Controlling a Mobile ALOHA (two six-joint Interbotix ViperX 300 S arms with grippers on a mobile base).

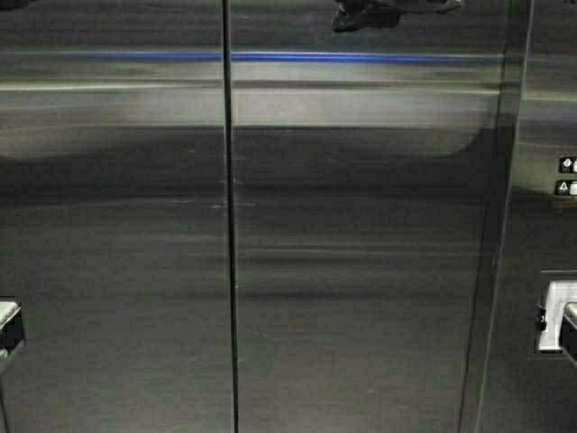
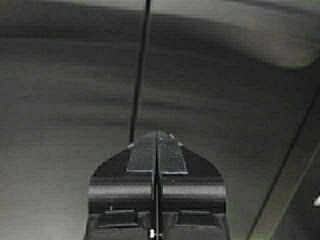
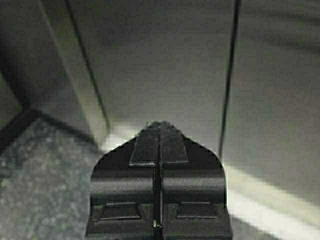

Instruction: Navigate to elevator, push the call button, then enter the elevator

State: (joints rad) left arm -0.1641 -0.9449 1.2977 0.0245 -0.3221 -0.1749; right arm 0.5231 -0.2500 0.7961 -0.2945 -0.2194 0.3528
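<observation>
the tall brushed stainless-steel elevator doors (image 1: 361, 271) stand closed directly ahead of both jaws, dark centre seam (image 1: 231, 271) between. left gripper (image 2: 157, 150) and right gripper (image 3: 159, 142) have jaws pressed together, holding nothing.

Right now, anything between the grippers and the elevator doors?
Nothing visible. The left gripper and right gripper, both shut, point straight at the closed elevator doors, with only open space ahead of the tips. The centre seam is shut.
</observation>
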